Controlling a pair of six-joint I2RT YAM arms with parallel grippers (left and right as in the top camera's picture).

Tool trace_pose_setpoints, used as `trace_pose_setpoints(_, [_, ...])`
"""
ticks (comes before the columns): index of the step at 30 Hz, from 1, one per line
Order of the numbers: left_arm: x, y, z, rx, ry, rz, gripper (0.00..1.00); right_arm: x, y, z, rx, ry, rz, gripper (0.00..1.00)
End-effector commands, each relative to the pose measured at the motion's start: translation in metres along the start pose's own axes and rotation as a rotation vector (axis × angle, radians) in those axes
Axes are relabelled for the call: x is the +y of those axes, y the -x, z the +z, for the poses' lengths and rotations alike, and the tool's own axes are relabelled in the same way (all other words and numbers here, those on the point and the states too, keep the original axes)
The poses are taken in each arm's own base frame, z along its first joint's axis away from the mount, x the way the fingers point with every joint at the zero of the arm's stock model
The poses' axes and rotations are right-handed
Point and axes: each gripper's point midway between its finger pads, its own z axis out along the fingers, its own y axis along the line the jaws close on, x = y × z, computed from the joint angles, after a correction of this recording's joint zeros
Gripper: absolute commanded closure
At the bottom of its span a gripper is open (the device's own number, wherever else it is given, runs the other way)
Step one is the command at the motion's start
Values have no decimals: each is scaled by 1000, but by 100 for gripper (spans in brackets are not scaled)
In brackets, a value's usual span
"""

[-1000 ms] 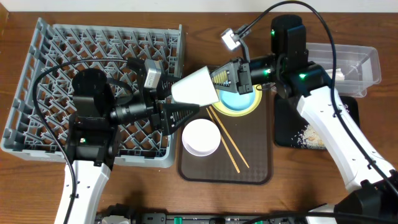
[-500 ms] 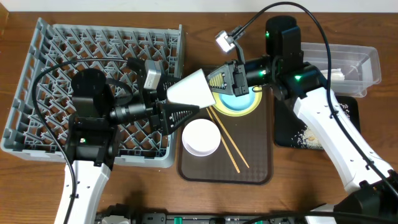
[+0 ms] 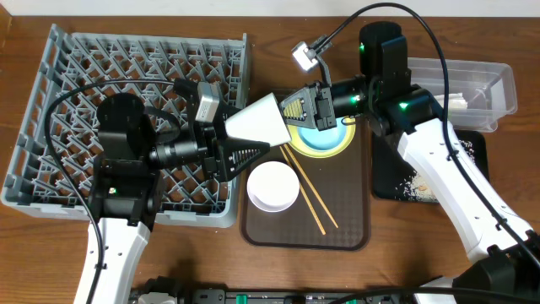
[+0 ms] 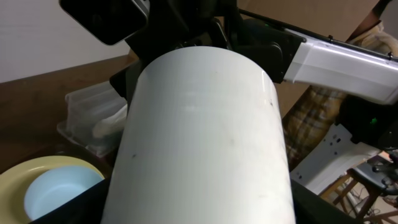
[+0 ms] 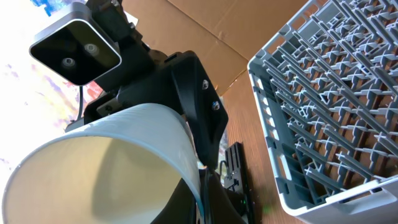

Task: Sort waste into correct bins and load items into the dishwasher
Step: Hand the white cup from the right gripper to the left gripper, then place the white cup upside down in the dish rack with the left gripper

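Bowl point(image 3: 272, 186), chopsticks point(image 3: 310, 198) on tray point(image 3: 337, 236) right of rack point(image 3: 84, 76)

Both arms extended inward, meeting at the white cup point(image 3: 263, 122). The right hand point(image 3: 299, 110) gripped the cup's rim from its right side, while the left hand point(image 3: 245, 152), fingers spread wide, flanked its base from the left.

Table: brown wood-grain top point(image 3: 392, 263), filling the overhead view.
Wall: plain pale surface point(image 4: 37, 43), upper left of left-wrist view.
Cardboard: creased brown sheets point(image 5: 217, 18), top centre of right-wrist view.
Cloth: plaid fabric point(image 4: 317, 124), right side.
Light: washed-out glare point(image 5: 18, 124), left edge.
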Motion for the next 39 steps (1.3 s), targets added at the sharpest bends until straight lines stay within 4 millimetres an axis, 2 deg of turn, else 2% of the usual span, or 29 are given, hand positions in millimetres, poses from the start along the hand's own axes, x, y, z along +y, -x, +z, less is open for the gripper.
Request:
trace_pose_setpoints(1, [0, 7, -1, -11, 15, 22, 25, 12, -6, 5, 35, 50, 1, 99])
trace_pose_setpoints(11, [2, 7, -1, -14, 24, 22, 28, 11, -5, 4, 34, 49, 0, 96])
trace_pose_setpoints(13, [5, 8, -1, -18, 42, 21, 29, 11, -5, 4, 33, 48, -1, 90])
trace_pose_setpoints(16, [7, 9, -2, -22, 55, 20, 29, 10, -4, 1, 27, 44, -3, 74])
trace_pose_setpoints(21, [31, 3, -10, -25, 170, -27, 28, 1, 4, -10, -12, 5, -4, 66])
trace_pose_setpoints(23, [43, -4, -16, -16, 233, -53, 28, -11, 9, -16, -49, -54, -2, 62])
trace_pose_setpoints(27, [66, -16, -33, -5, 359, -129, 28, -68, 14, -42, -152, -349, 77, 54])
trace_pose_setpoints(29, [76, -21, -42, -4, 415, -172, 29, -95, 9, -57, -172, -505, 113, 53])
trace_pose_setpoints(30, [87, -29, -54, -1, 484, -224, 32, -116, -2, -72, -163, -643, 135, 54])
trace_pose_setpoints(31, [93, -33, -61, 1, 527, -252, 34, -125, -8, -78, -152, -706, 143, 53])
trace_pose_setpoints(35, [118, -58, -96, 19, 739, -385, 35, -146, -27, -99, -106, -885, 167, 54])
trace_pose_setpoints(39, [132, -86, -143, 59, 1009, -507, 41, -150, -42, -117, -63, -1006, 179, 54])
